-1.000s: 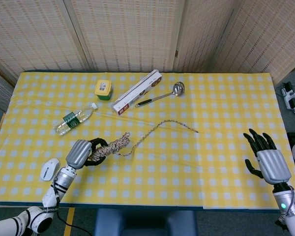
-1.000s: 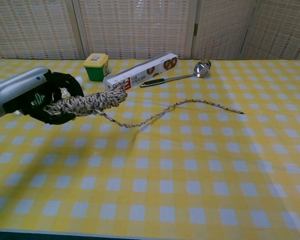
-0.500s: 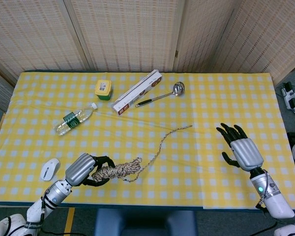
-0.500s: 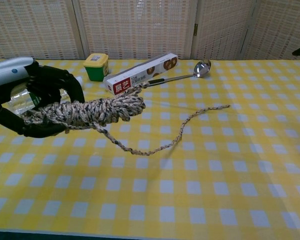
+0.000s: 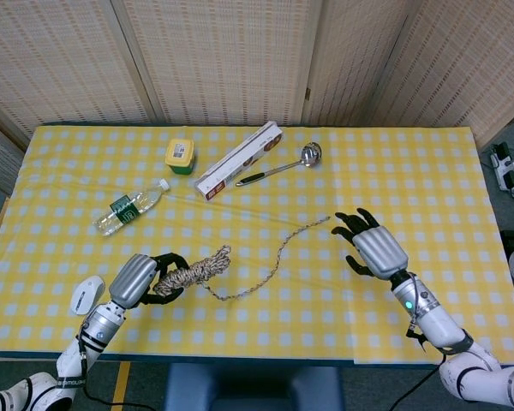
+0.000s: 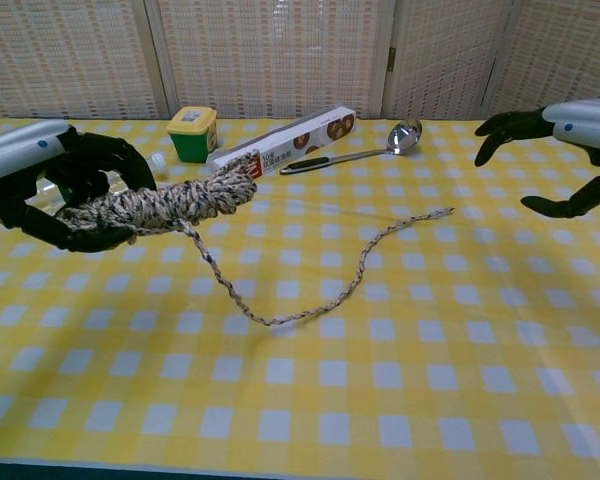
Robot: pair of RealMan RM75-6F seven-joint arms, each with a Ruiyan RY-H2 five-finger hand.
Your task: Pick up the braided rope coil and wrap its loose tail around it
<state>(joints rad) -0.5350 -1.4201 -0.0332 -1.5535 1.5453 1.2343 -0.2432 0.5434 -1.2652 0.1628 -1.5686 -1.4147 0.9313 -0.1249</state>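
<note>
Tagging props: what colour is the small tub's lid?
Yellow lid on green tub, clearest in chest view.

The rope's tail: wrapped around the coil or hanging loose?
Loose. The tail trails from the coil in the left hand onto the table, unwrapped.

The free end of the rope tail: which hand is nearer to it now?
Right. The right hand, open, hovers just right of the loose tail's end, not touching. The left hand grips the rope coil at the tail's opposite end, far to the left.

Yellow-and-white checked tablecloth [image 5: 411, 171]; speckled tan rope coil [image 5: 193, 270] (black fingers [image 5: 167, 259]).
</note>
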